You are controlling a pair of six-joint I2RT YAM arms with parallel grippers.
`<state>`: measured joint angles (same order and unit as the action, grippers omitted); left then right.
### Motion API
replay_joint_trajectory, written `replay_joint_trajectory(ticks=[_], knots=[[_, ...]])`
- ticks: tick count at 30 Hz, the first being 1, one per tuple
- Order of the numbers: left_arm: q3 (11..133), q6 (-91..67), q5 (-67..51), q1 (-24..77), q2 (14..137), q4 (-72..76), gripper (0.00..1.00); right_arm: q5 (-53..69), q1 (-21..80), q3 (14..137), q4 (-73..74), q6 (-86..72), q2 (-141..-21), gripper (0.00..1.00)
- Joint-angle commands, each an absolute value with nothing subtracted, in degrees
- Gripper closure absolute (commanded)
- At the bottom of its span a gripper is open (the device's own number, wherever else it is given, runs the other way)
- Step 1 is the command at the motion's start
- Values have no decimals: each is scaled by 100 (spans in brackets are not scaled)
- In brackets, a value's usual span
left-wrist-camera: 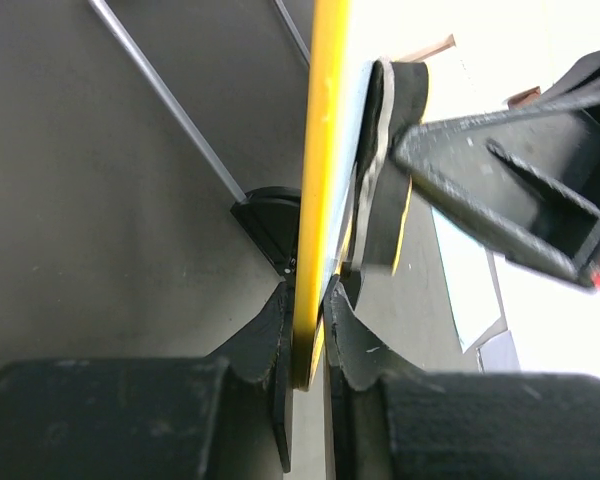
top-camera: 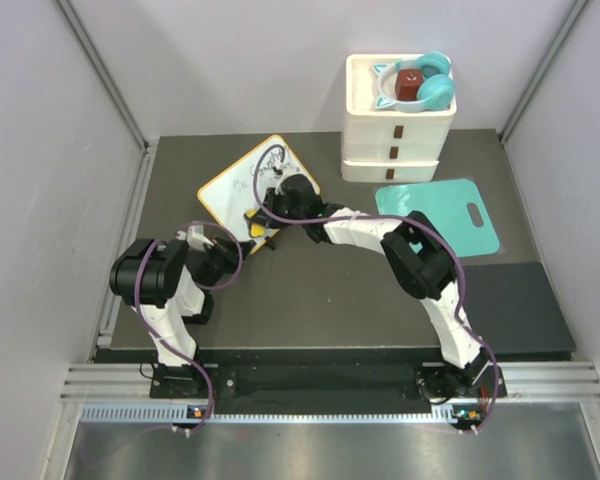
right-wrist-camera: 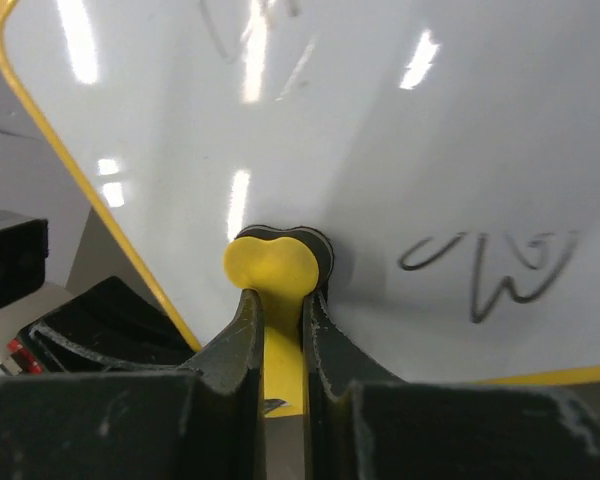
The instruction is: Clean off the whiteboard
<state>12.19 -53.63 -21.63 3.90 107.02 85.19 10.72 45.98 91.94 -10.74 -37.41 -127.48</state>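
The whiteboard (top-camera: 242,185), white with an orange-yellow frame, lies tilted at the table's back left, black handwriting on it. My left gripper (top-camera: 248,232) is shut on its yellow edge (left-wrist-camera: 315,260), seen edge-on in the left wrist view. My right gripper (top-camera: 272,200) is shut on a yellow eraser (right-wrist-camera: 275,275) with a black felt pad, pressed flat against the white surface (right-wrist-camera: 400,130). Black scribbles (right-wrist-camera: 500,270) lie right of the eraser; more faint strokes sit at the top. The eraser's black pad (left-wrist-camera: 390,170) also shows in the left wrist view.
A white drawer stack (top-camera: 395,125) stands at the back, holding teal headphones (top-camera: 428,82) and a red block (top-camera: 410,84). A teal cutting board (top-camera: 442,212) with a handle hole lies to the right. Grey walls close in the sides.
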Motion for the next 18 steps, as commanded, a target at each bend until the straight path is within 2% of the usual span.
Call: replay_joint_trajectory(ticks=[1,10,18], knots=[[1090,-5186,-2074,413,10802,8235,100,-324,4044,9272,562,-3604,-12981,100],[1072,-5186,-2127,413,10828,8323,100,-659,3647,9791,879,-3683,-13297,100],[1090,-5168,-2188,413,10846,8341,100,-27,4007,9395,308,-3718,-13157,100]])
